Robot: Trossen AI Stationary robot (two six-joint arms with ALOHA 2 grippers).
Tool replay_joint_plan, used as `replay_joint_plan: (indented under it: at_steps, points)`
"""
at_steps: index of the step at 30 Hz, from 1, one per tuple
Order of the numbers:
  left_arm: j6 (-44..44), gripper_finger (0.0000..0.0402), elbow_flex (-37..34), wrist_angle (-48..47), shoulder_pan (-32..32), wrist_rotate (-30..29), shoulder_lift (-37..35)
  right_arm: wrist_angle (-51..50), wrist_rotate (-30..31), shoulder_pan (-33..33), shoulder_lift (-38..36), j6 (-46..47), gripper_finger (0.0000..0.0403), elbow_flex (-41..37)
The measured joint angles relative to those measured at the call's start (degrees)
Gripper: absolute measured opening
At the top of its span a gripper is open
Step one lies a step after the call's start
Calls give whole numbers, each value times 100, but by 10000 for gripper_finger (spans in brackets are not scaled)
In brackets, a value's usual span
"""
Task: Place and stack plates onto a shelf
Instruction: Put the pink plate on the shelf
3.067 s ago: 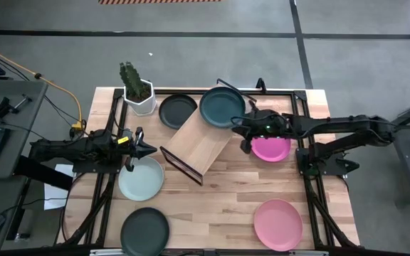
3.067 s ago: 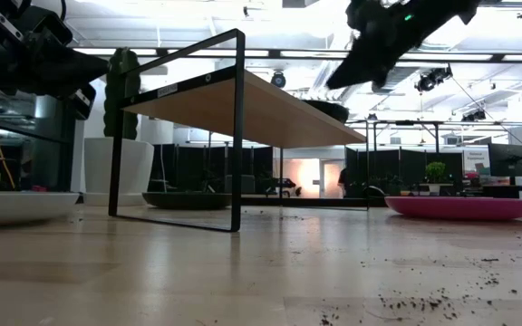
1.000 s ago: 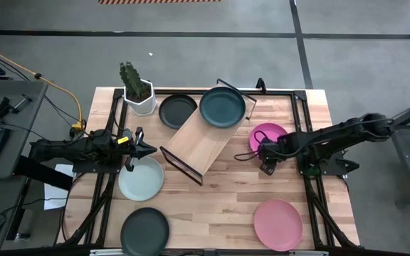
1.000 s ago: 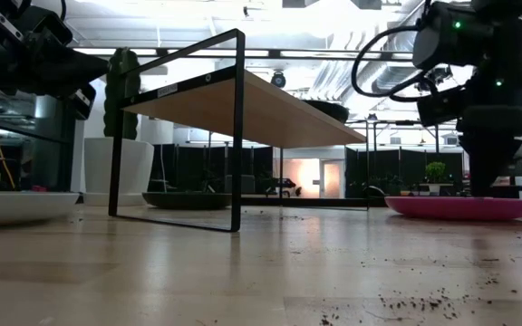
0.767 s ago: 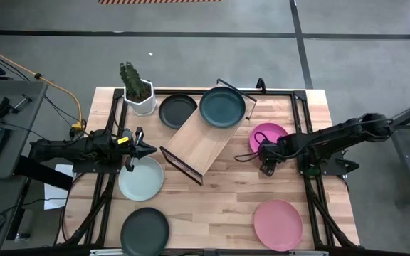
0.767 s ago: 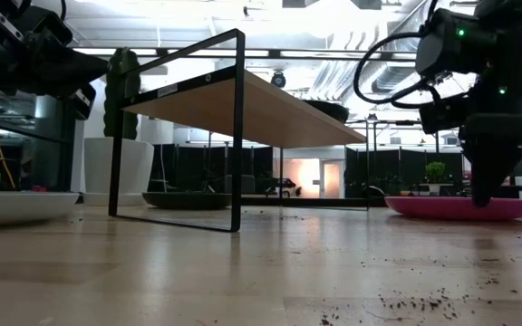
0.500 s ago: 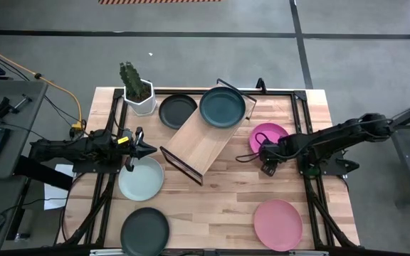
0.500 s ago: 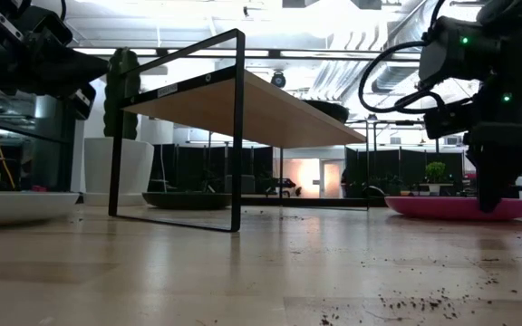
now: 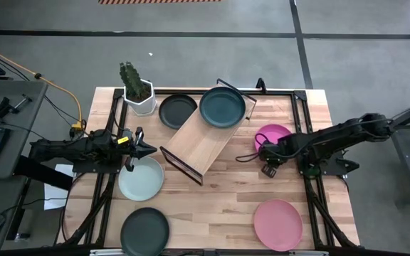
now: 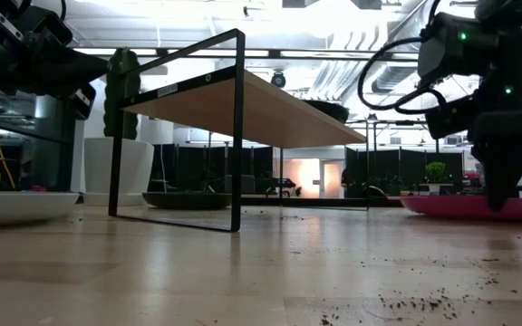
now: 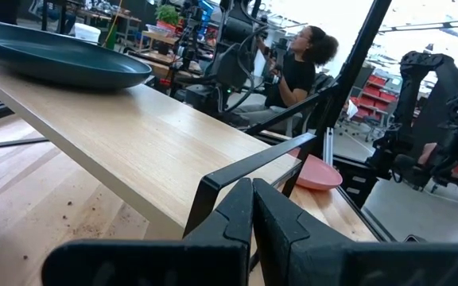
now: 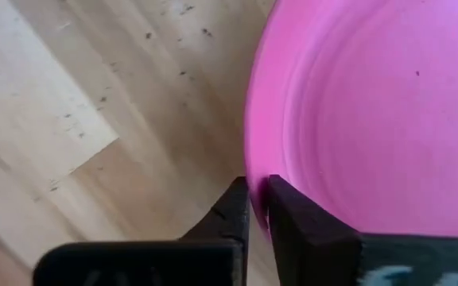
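The magenta plate (image 9: pixel 277 134) lies on the table right of the shelf (image 9: pixel 203 142), a light-wood board on black wire legs. My right gripper (image 9: pixel 264 151) stands at that plate's near-left rim, pointing down and shut on it. A dark teal plate (image 9: pixel 222 107) sits on the shelf's far end. A dark plate (image 9: pixel 177 111) lies by the cactus pot, with a pale mint plate (image 9: pixel 141 178), another dark plate (image 9: pixel 145 231) and a light pink plate (image 9: pixel 277 224) nearer. My left gripper (image 9: pixel 151 150) hovers shut over the mint plate's far rim. My right gripper (image 12: pixel 258 208) pinches the magenta plate's rim (image 12: pixel 254 171) on the plate's near-left side. One finger (image 12: pixel 293 218) is inside the plate and the other (image 12: pixel 230 210) outside. The fingers come from above, pointing down. In the low view the plate (image 10: pixel 460 206) sits level at table height.
A white pot with a cactus (image 9: pixel 139 92) stands at the far left, next to the dark plate. Bare wood lies between the shelf's near end and the light pink plate. Crumbs of dirt are scattered on the near tabletop (image 10: pixel 406 303). A person sits beyond the table (image 11: pixel 300 67).
My right gripper has come down onto the magenta plate's near-left rim and shifted a little toward the table's right edge. The plate has slid with it, slightly to the right along the table.
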Motion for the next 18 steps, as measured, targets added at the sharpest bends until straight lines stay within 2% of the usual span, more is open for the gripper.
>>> replay_joint_plan:
  at_steps: [8,18]
  points:
    - [-1,0,0,0,1,-1,1,-804,-140,-2,-180,-546,1,908]
    - [1,0,0,0,1,0,0,-1883,-1913,137,-389,-1590,0,3050]
